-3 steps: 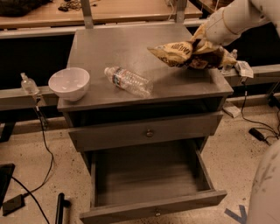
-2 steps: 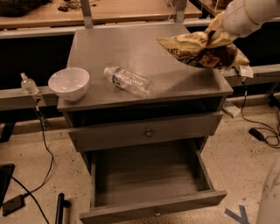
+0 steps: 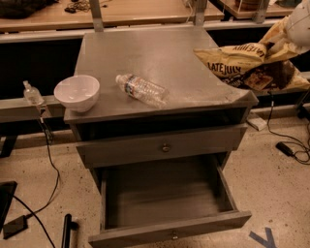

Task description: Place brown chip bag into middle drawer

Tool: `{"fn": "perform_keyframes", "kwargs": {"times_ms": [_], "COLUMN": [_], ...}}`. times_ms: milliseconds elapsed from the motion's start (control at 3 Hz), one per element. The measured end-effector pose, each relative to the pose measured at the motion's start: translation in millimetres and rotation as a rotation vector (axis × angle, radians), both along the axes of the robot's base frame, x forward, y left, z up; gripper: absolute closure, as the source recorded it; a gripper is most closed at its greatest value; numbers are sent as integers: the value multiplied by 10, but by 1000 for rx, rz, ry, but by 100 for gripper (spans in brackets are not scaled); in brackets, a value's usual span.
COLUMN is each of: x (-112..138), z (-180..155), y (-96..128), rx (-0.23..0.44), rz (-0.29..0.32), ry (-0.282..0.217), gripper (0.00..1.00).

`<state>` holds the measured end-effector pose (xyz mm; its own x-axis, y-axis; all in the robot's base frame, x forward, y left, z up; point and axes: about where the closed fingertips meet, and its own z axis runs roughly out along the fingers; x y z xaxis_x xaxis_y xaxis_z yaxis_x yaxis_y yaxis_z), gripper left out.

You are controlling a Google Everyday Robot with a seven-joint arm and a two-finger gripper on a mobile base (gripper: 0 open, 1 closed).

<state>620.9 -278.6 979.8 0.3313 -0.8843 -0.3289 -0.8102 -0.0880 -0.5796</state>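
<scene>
The gripper (image 3: 289, 35) hangs at the far right, closed on the upper end of the bag (image 3: 242, 65). The bag is in the air over the right edge of the grey cabinet top (image 3: 160, 53). A white bowl (image 3: 77, 92) sits at the top's near left, and a clear bottle (image 3: 141, 90) lies beside it. Below a shut drawer (image 3: 160, 147), the middle drawer (image 3: 193, 228) is pulled open. Cables (image 3: 48, 160) trail over the speckled floor (image 3: 271, 184), and a wooden bench (image 3: 135, 9) stands behind.
</scene>
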Motion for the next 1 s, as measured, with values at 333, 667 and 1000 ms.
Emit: {"fn": "perform_keyframes", "kwargs": {"times_ms": [333, 667, 1000], "x": [2, -151, -637], "z": [-1, -13, 310], "y": [3, 22, 40], "rx": [0, 16, -22], "rz": [0, 22, 38], "ry": [0, -11, -149], "gripper": [100, 100, 100]}}
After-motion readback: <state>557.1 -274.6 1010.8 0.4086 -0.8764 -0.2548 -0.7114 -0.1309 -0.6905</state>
